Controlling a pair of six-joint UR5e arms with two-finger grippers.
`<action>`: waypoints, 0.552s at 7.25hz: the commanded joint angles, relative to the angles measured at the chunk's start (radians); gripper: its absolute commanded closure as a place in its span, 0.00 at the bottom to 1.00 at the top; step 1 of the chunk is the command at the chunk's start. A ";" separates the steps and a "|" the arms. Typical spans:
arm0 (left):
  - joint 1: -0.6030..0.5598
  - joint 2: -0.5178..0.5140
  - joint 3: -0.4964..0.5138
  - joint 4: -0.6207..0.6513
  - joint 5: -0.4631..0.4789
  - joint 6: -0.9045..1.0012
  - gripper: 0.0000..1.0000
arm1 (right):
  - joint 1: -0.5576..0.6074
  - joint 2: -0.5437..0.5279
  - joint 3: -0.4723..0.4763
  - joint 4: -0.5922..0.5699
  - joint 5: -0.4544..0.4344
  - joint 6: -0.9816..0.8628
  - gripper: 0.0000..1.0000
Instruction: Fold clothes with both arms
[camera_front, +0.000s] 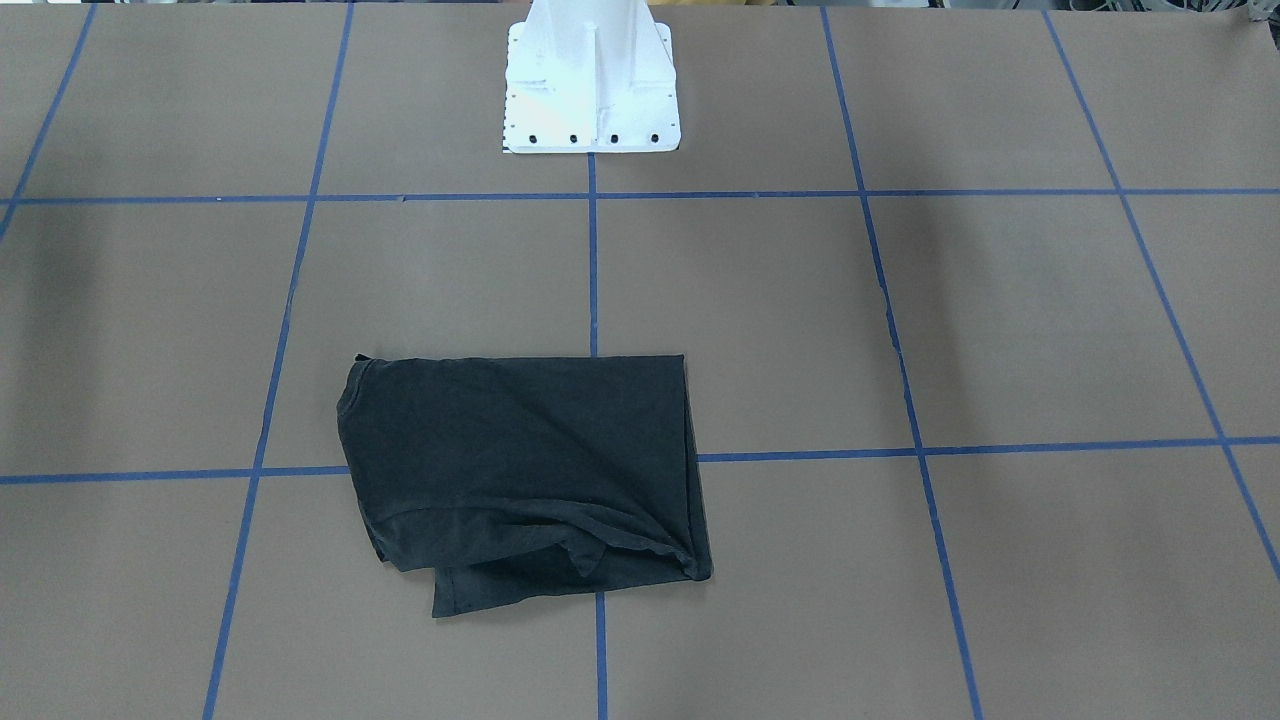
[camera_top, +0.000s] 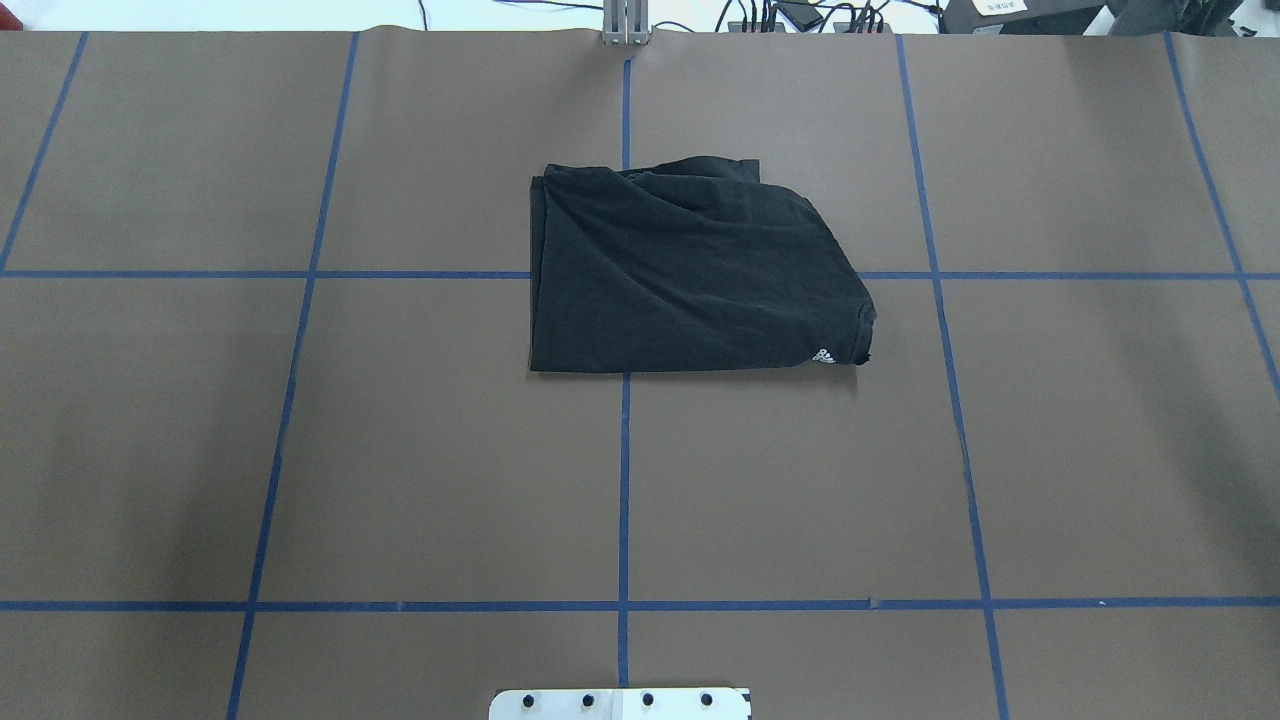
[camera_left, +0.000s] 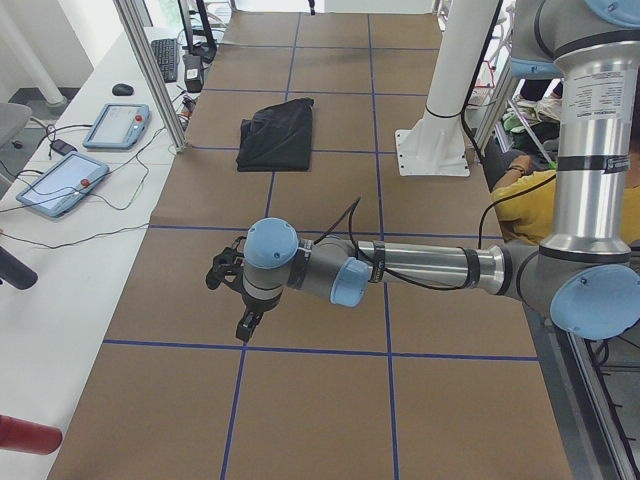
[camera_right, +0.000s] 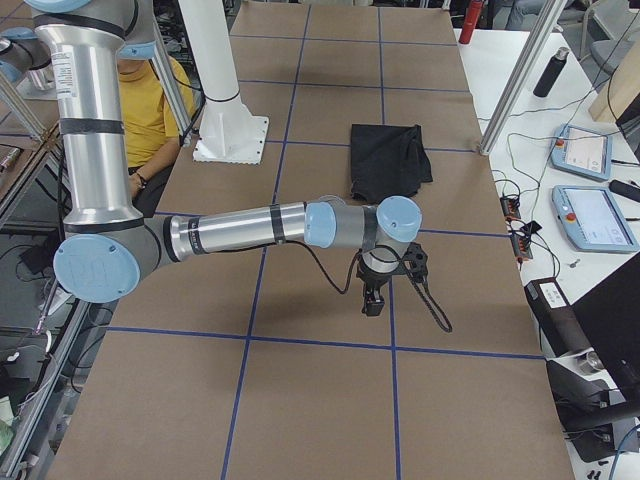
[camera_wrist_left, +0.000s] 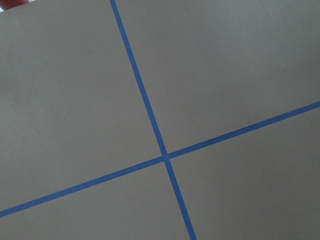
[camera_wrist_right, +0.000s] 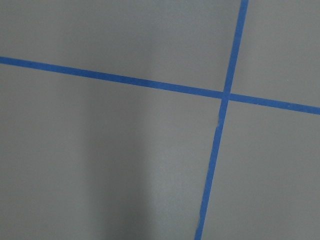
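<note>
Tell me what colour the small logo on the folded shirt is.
White logo on the black T-shirt; clearest in the overhead exterior view.

A tiny white mark (camera_top: 822, 357), possibly Adidas's, on the black T-shirt (camera_top: 680, 270).

The white pedestal (camera_front: 590, 90) is cut off by the upper edge of the front-facing view, and only its foot plate shows at the overhead view's lower edge. Out from the pedestal on the desk (camera_top: 400, 450), the folded T-shirt (camera_top: 690, 280) hides its lower layers; the white mark (camera_top: 822, 357) at its corner is too small to read. The left fingers (camera_left: 246, 325) and right fingers (camera_right: 373, 303) show only in side views, their gap unclear. Behind the pedestal, the right arm (camera_right: 95, 150) partly hides a person in yellow (camera_right: 150, 100)
</note>
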 joint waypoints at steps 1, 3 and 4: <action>0.000 0.003 0.001 0.001 0.001 -0.002 0.00 | -0.002 -0.002 0.004 -0.001 0.001 0.000 0.00; 0.000 0.004 0.003 0.003 0.002 -0.002 0.00 | -0.003 -0.007 0.008 -0.001 0.016 -0.005 0.00; 0.000 0.003 0.007 0.003 0.002 -0.002 0.00 | -0.003 -0.008 0.008 -0.001 0.018 -0.002 0.00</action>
